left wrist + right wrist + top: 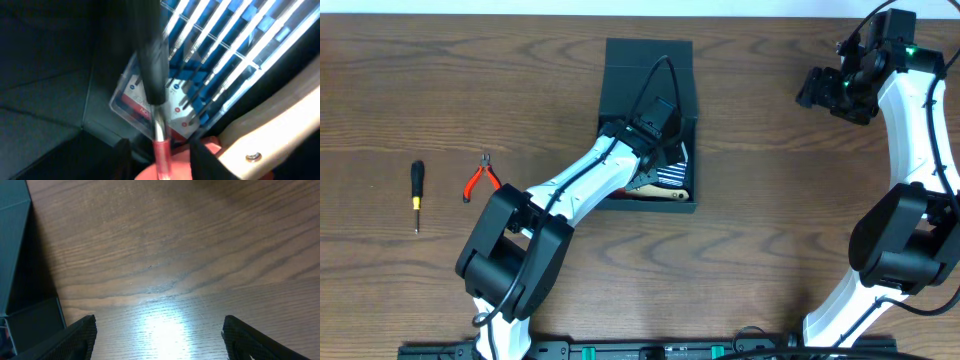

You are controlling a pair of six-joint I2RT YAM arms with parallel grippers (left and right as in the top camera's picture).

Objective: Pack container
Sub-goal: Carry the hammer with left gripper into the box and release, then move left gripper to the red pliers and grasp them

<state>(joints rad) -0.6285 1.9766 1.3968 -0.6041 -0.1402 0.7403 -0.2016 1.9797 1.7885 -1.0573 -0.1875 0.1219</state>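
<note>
Left gripper (162, 152) opens around a red-and-black tool (152, 85) low inside the container (640, 70), evidently for release; right gripper (160, 340) stands wide, empty.

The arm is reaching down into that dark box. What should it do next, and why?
Probably lift the left gripper away: the black-handled tool it seems to have let go of is inside the container, over the bit set lying there.

From above, the left arm (585, 190) hides the left gripper's (161, 152) tips and most of the box's (650, 70) inside, the left wrist view blurs a dark-handled tool (150, 60), and the bottom edge cuts off the right gripper's (160, 340) 2 fingers (75, 340).
</note>
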